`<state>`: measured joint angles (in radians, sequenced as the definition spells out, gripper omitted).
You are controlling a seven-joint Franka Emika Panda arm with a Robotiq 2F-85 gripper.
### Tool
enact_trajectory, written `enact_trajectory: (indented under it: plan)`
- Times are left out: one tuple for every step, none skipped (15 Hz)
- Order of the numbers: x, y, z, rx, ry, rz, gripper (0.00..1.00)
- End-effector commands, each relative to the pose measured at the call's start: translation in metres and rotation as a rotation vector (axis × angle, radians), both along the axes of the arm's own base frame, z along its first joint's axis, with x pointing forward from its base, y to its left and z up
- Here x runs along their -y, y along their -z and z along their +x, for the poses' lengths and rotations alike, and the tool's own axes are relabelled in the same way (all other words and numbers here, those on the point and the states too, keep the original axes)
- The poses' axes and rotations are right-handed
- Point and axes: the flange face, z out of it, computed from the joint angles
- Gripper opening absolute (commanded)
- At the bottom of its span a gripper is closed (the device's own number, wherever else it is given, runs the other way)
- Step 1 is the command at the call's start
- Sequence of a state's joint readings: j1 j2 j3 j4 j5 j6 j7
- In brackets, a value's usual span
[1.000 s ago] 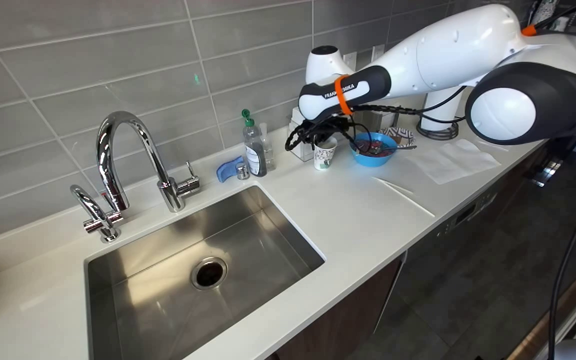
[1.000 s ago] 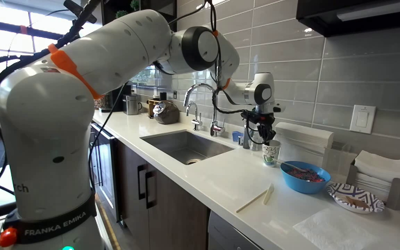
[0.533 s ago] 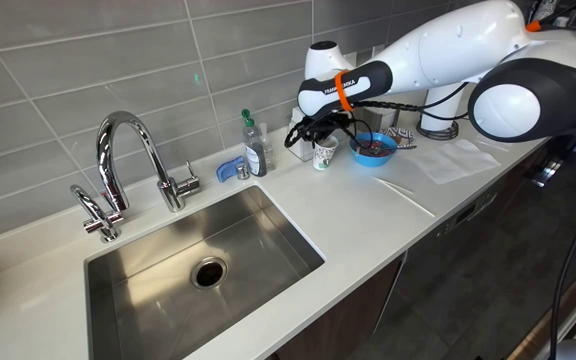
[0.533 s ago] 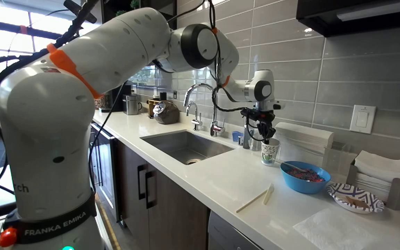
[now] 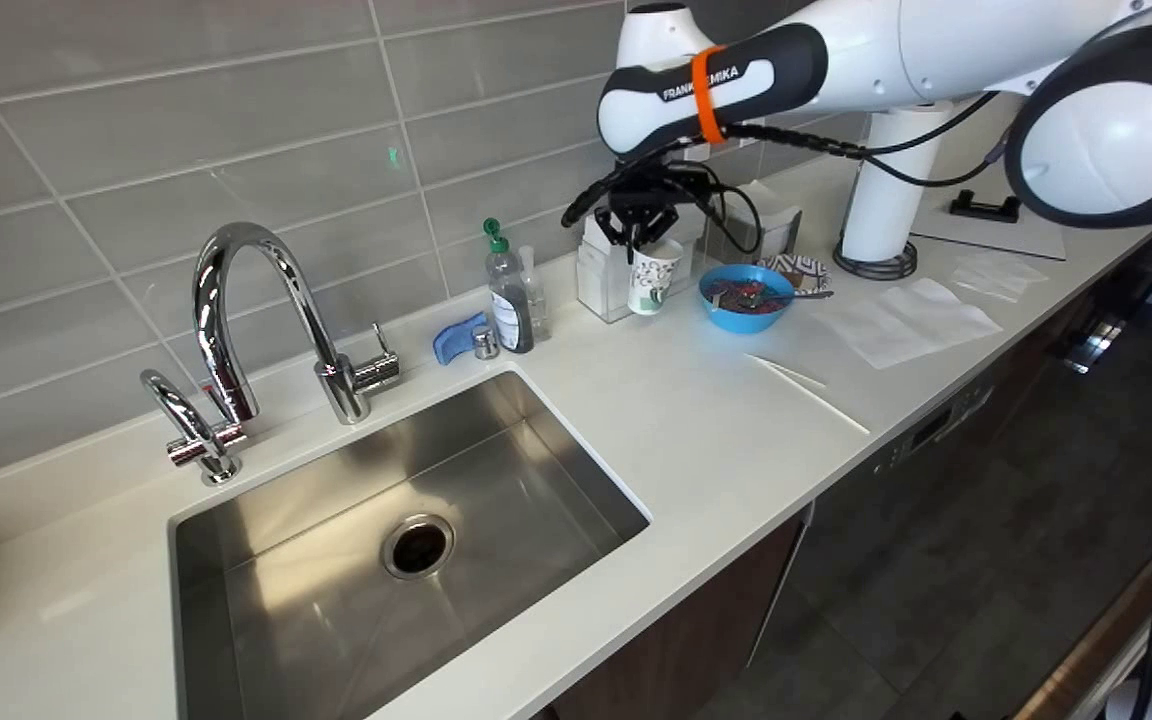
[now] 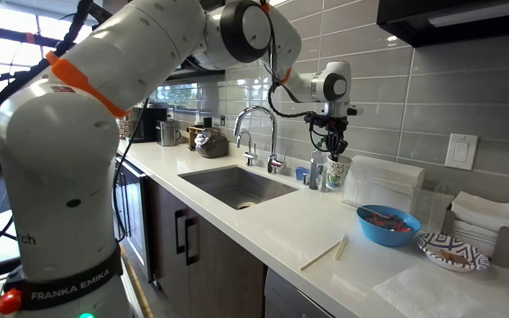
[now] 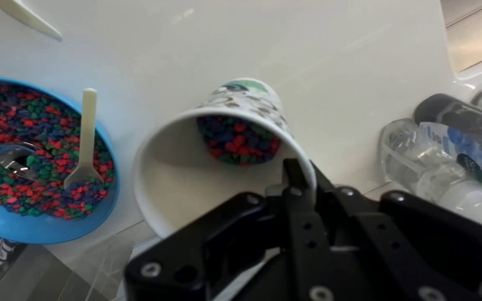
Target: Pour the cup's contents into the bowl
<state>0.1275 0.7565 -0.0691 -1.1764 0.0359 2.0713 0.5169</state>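
The cup, a small white printed paper cup (image 5: 654, 280), also shows in an exterior view (image 6: 338, 173) and in the wrist view (image 7: 247, 99). Red, blue and green pebbles lie at its bottom. My gripper (image 7: 308, 175) is shut on its rim, one finger inside and one outside. The gripper also shows above the cup in both exterior views (image 5: 634, 240) (image 6: 335, 155). The cup hangs above the counter, slightly tilted, mouth up. The bright blue bowl (image 5: 748, 319) stands apart beside it, also in an exterior view (image 6: 387, 235) and the wrist view (image 7: 57, 233). It holds similar pebbles and utensils.
A clear holder with white paper towels (image 6: 380, 176) stands close behind the cup. Soap bottles (image 5: 510, 300) and the sink (image 5: 416, 470) are on one side. A patterned plate (image 6: 453, 260), napkins (image 6: 482, 216) and a paper-towel roll (image 5: 886, 200) are past the bowl.
My gripper has risen with the cup, which stood on the counter one second ago and is now above it. The upper arm has moved up too. The bowl has not moved.
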Motion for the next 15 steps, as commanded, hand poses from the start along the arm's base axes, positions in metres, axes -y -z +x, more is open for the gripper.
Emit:
enact_trajectory:
  plan:
    - [0.008, -0.022, -0.024, 0.03, -0.015, 0.116, 0.01]
    - [0.012, -0.027, -0.031, 0.048, -0.02, 0.143, 0.01]
    - [0.017, -0.03, -0.036, 0.063, -0.019, 0.165, 0.01]
    - [0.023, -0.032, -0.043, 0.079, -0.022, 0.187, 0.01]
    - [0.027, -0.034, -0.05, 0.095, -0.029, 0.207, 0.01]
    - [0.032, -0.034, -0.057, 0.106, -0.032, 0.226, 0.01]
    - [0.037, -0.034, -0.065, 0.121, -0.039, 0.246, 0.01]
    - [0.041, -0.034, -0.073, 0.144, -0.044, 0.268, 0.01]
    - [0.045, -0.033, -0.08, 0.163, -0.044, 0.284, 0.01]
    - [0.051, -0.031, -0.088, 0.186, -0.038, 0.3, 0.01]
    - [0.056, -0.029, -0.095, 0.198, -0.032, 0.325, 0.01]
    - [0.05, -0.029, -0.068, 0.174, -0.033, 0.288, 0.01]
    - [0.053, -0.028, -0.072, 0.175, -0.034, 0.289, 0.05]
    - [0.055, -0.029, -0.072, 0.177, -0.033, 0.287, 0.05]
    - [0.054, -0.029, -0.071, 0.178, -0.034, 0.287, 0.05]
